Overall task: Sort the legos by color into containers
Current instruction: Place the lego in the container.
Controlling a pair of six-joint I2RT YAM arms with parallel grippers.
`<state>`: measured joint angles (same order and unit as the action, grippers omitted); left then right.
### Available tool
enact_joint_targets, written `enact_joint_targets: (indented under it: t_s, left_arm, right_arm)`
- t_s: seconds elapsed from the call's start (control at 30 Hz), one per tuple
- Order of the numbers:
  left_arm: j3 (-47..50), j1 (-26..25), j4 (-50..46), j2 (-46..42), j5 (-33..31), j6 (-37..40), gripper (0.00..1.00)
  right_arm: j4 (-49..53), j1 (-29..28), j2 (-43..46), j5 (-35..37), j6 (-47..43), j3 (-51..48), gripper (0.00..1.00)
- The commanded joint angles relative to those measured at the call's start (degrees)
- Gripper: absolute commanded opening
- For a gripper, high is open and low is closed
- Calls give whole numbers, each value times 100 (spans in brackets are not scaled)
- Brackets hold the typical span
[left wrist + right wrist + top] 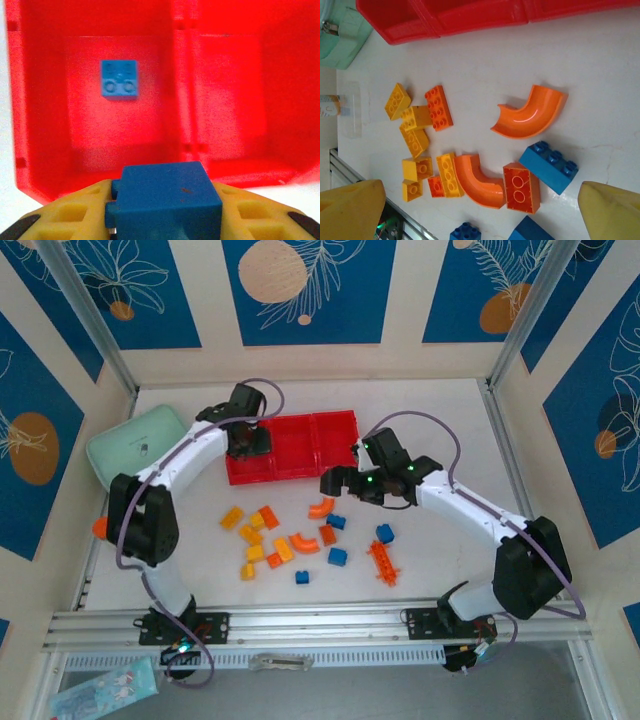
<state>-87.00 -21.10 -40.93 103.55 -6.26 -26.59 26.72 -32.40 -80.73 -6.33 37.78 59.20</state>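
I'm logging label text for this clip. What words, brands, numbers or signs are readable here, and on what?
Nothing can be read.
mint-green case: small dark mark on its lid, too small to read.
packet below the near rail: blurred print, unreadable.
orange brick: studs show no legible lettering.
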Motion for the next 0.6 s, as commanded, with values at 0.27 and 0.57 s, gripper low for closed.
enact_joint_targets:
  t_s: [0.27, 0.57]
  left_arm:
    - [-643, 528, 142, 859, -298, 195, 45]
    - [-531, 528, 41, 364, -46, 354, 56]
  right_arm:
    - [46, 5, -182, 89, -41, 335, 99]
    - [95, 115, -93, 108, -76, 330, 99]
